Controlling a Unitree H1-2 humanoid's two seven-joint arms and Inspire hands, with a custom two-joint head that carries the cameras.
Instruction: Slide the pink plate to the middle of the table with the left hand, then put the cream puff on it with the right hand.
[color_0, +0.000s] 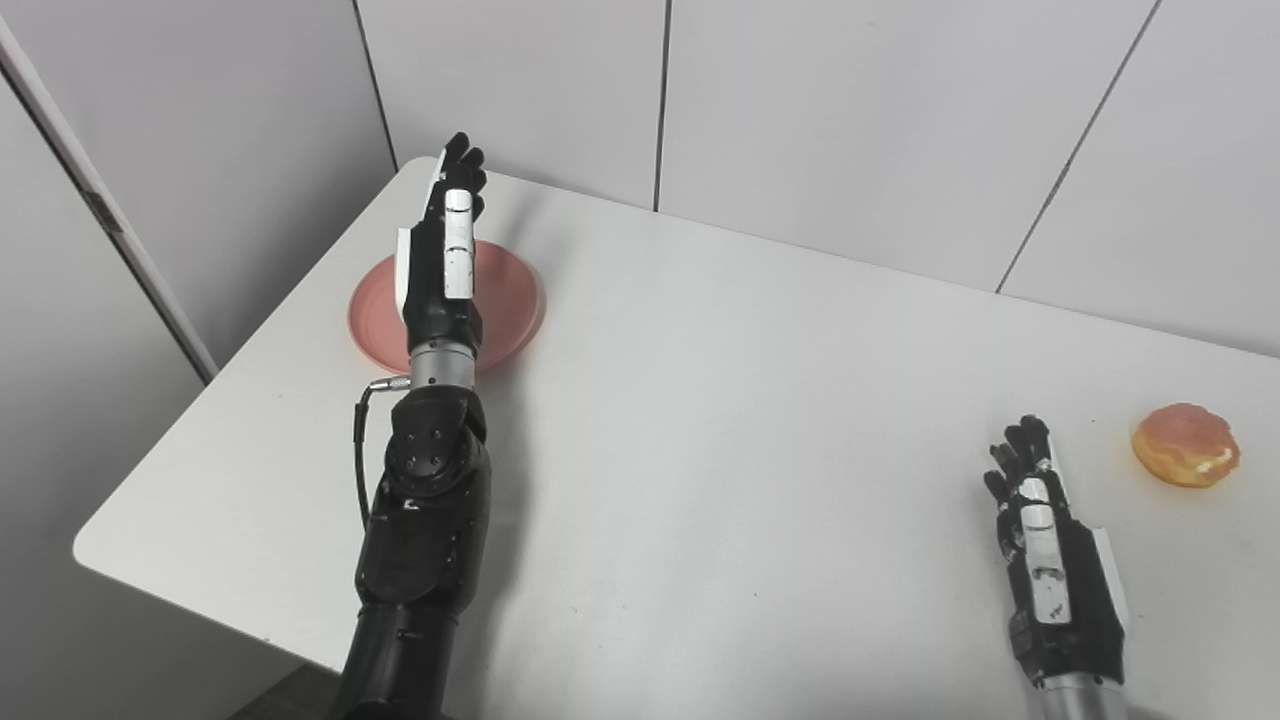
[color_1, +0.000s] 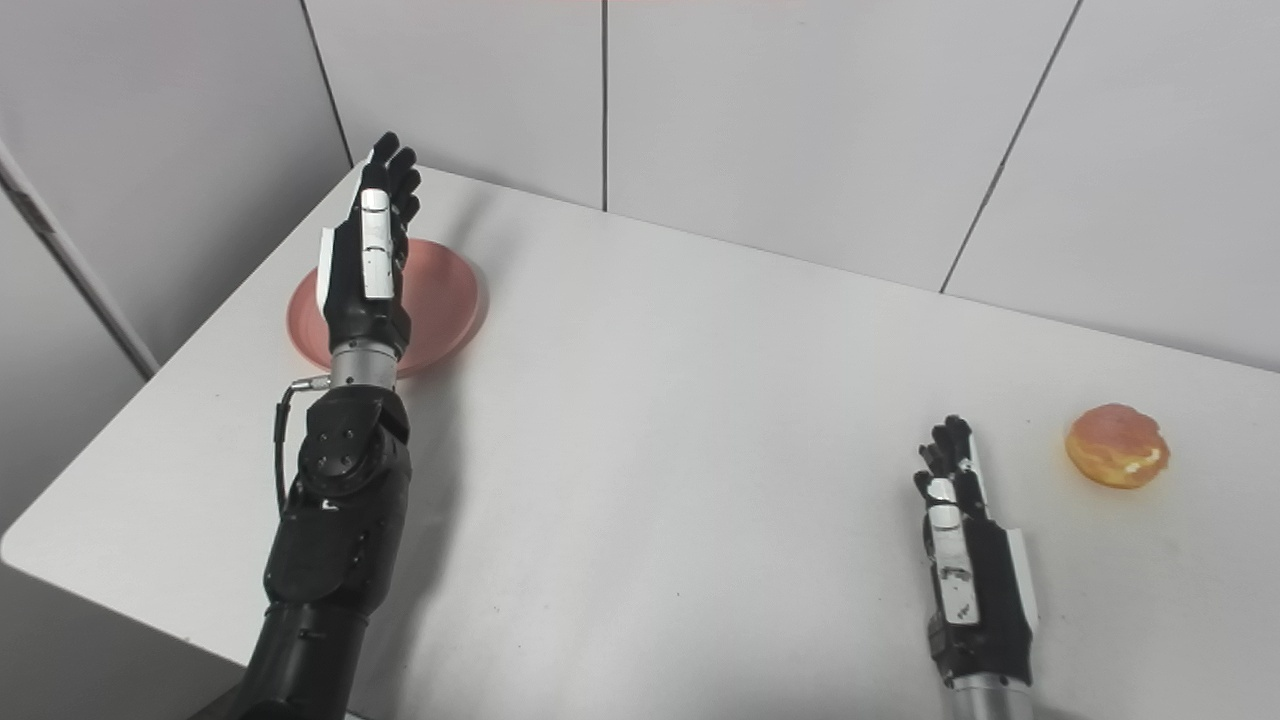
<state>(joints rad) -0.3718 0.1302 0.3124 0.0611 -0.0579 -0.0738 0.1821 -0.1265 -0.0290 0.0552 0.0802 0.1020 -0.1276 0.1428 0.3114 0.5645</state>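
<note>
Your left hand (color_0: 445, 250) hovers over the pink plate (color_0: 510, 290), fingers (color_0: 465, 165) straight, holding nothing; right hand (color_0: 1050, 545) open beside the cream puff (color_0: 1186, 445).

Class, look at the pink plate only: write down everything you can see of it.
The pink plate is round, shallow and salmon-pink, with a smooth, slightly glossy surface. It lies flat on the white table near its far left corner, not at the middle. The left hand, fingers stretched out, is over it and hides its middle; whether they touch cannot be told. Nothing lies on its visible part.
</note>
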